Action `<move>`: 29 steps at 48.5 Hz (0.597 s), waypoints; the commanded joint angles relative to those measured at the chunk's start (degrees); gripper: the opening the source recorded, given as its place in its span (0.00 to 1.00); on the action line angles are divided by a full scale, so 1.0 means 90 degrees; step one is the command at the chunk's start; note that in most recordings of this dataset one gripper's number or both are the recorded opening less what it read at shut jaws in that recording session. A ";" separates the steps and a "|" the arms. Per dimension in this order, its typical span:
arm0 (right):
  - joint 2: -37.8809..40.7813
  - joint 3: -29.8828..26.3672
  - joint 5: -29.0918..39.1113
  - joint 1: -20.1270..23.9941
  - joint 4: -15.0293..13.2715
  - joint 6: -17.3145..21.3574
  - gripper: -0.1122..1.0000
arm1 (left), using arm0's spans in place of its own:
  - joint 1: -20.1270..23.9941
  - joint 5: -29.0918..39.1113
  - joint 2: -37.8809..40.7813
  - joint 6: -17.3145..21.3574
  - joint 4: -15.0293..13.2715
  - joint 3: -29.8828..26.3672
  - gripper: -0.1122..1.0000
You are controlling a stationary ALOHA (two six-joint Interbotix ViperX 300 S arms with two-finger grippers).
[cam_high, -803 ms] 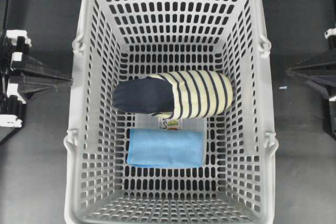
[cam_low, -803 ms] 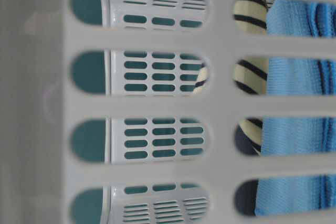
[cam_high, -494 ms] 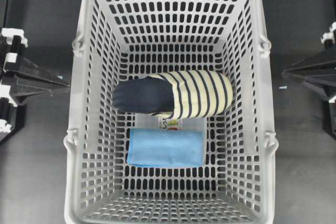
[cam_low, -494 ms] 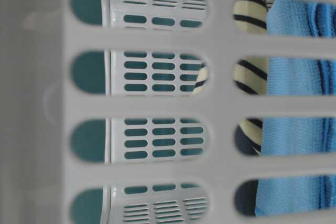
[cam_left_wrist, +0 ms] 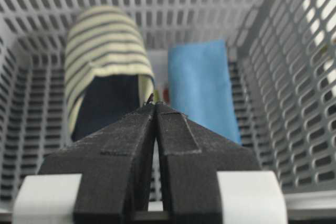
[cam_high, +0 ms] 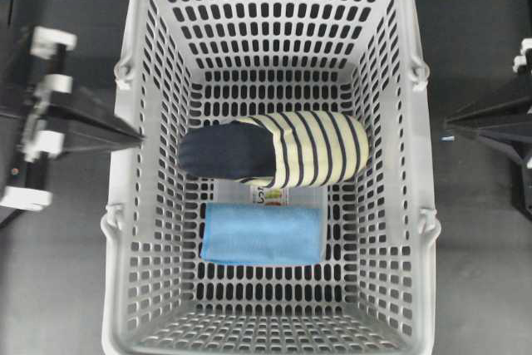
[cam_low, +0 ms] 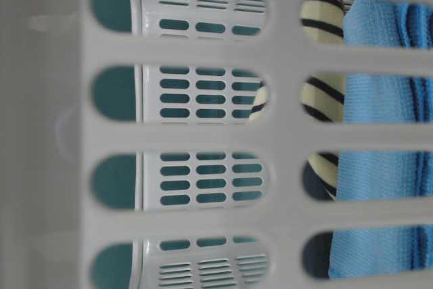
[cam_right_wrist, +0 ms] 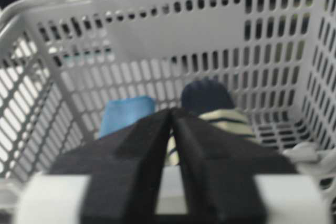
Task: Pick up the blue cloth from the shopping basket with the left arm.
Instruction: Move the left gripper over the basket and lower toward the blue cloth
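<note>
Right gripper [cam_right_wrist: 171,113] looking into the shopping basket [cam_right_wrist: 157,35]

The black fingers [cam_right_wrist: 142,145] meet at their tips, nothing between them. Past them, inside the pale slotted walls, the blue cloth [cam_right_wrist: 122,115] lies at left and the striped slipper [cam_right_wrist: 212,103], its navy end farther away, lies just beside it at right.

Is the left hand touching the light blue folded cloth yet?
Apart. Overhead view: the left hand is at the grey slotted basket's left wall, clear of the light blue folded cloth.
</note>
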 commanded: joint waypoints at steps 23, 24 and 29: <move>-0.0078 -0.0215 -0.0107 0.0020 -0.0146 -0.0381 0.81 | -0.0234 0.1953 0.2217 -0.0098 0.0029 -0.2266 0.17; -0.0088 -0.0215 -0.0107 0.0020 -0.0146 -0.0381 0.81 | -0.0254 0.1963 0.2314 -0.0098 0.0029 -0.2344 0.20; -0.0117 -0.0215 -0.0137 0.0020 -0.0137 -0.0400 0.81 | -0.0322 0.2021 0.2803 -0.0107 0.0029 -0.2773 0.47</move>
